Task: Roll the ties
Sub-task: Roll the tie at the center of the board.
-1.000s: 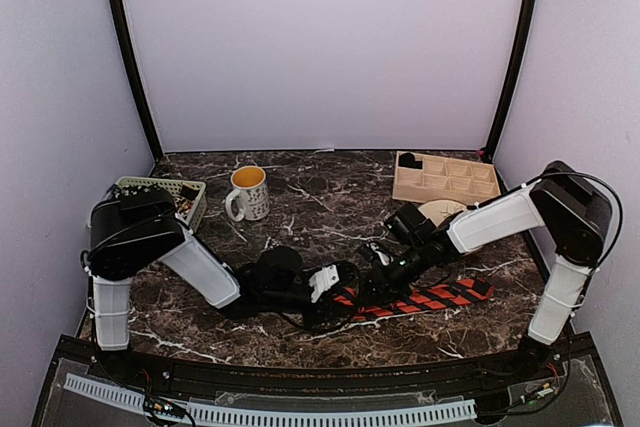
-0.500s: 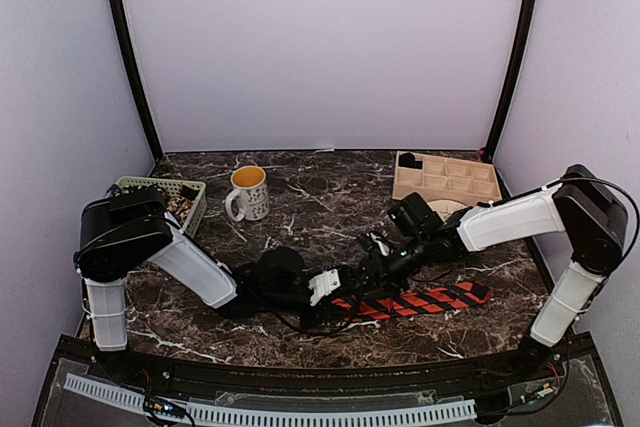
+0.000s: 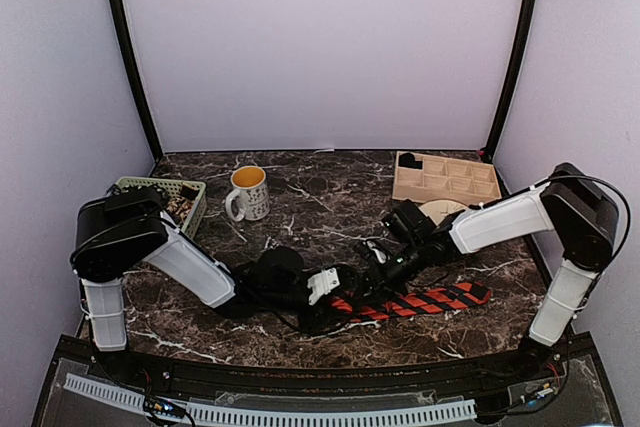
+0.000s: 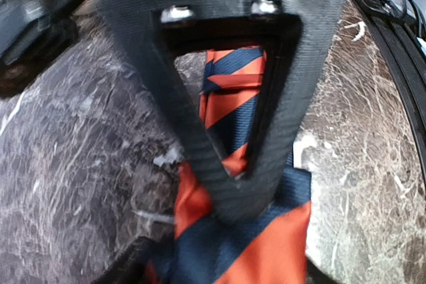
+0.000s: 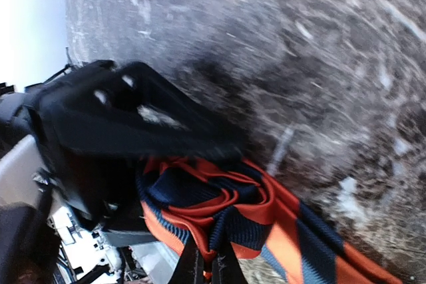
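Movement over the last second is small. Seen from above, the right arm's elbow swings out toward the wall and comes partway back. The left arm's upper link leans a little further left, and both wrists stay crowded together at the near centre of the marble table [image 3: 300, 217]. The striped tie [image 3: 430, 299] lies flat near the table's front edge with its free tail pointing right. The tail sits a shade nearer the front than a second ago; otherwise its flat length looks unchanged.

The right gripper [image 3: 377, 273] meets the tie's left end, where its wrist view shows the fabric gathered into a loose curl of a few folds. Its fingertips [image 5: 195, 265] stand almost together with a sliver of orange cloth between them, so I judge it clamped on the striped tie. The left gripper [image 3: 340, 295] is at the same end, touching or just beside the curl. Its own view is filled by a black hollow finger [image 4: 236, 197] lying over the stripes — its claw is apart and still opening.

The shuffle looks to me like a regrip rather than a fresh turn — the roll has barely begun, and nearly the whole tie remains to be wound.
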You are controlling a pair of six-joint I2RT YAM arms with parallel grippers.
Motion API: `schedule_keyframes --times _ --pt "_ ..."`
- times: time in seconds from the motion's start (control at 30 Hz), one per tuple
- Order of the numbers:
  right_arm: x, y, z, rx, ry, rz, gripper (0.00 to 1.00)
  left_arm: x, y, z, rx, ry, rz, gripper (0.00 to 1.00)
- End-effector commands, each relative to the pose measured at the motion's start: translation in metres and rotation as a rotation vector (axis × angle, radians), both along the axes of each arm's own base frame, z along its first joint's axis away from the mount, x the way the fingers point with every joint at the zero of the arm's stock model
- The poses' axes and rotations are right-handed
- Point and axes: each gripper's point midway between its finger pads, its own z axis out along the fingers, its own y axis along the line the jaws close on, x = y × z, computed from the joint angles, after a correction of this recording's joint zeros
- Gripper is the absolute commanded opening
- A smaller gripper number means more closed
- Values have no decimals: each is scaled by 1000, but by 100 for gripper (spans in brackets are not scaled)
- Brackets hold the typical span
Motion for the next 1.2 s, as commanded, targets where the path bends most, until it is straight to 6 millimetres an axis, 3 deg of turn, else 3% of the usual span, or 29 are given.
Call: schedule_keyframes --times 0.0,0.1,0.2,0.33,0.4,0.5,0.67,0.87,1.03,1.17 --pt "-7 -36 -35 -163 -13 -20 0 -2 15 3 57 -3 28 68" --pt "-8 -53 -47 -211 -13 -33 0 2 9 26 7 -33 30 81" --pt "-11 -68 -57 -255 -13 -37 0 5 6 49 -49 -36 55 87" --pt "-13 -80 -66 -310 -19 -32 0 21 16 79 -153 -13 219 95" --pt "-14 -82 -70 -330 -17 -28 0 30 23 75 -141 31 306 99" --pt "-9 -78 -73 -334 -28 -17 0 20 23 66 -93 70 237 99" --pt "13 -36 -73 -277 -86 34 0 16 36 67 -147 84 242 97" --pt "24 7 -66 -210 -152 126 0 8 63 55 -168 68 252 93" --pt "12 0 -69 -206 -144 145 0 13 79 45 -153 55 283 93" --pt "1 -12 -76 -221 -114 134 0 9 66 37 -140 60 189 91"
